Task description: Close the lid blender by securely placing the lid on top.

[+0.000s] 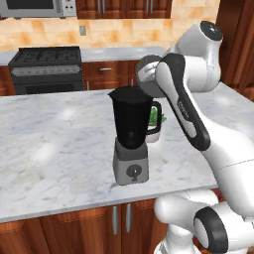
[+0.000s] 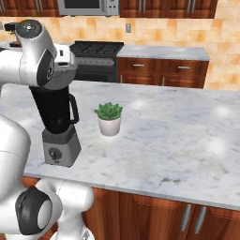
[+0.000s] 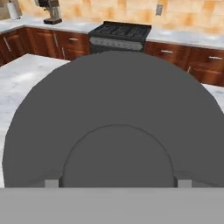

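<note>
The blender [image 1: 131, 134] stands near the front of the marble island, a black tapered jar with a side handle on a grey base with a round dial. Its mouth is uncovered in the left base view. The dark grey lid [image 1: 145, 72] hangs just above and to the right of the jar's rim, tilted toward upright and partly hidden behind my forearm. In the hand view the lid [image 3: 113, 109] is very close, its raised centre low between the tips of my gripper [image 3: 117, 183], which is shut on it. My arm covers the top of the blender [image 2: 58, 124] in the right base view.
A small white pot with a green plant [image 2: 109, 119] stands right of the blender, close to its handle [image 1: 157, 115]. The marble island counter [image 2: 178, 136] spreads wide to the right. A black stove [image 1: 47, 69] and wooden cabinets line the back wall.
</note>
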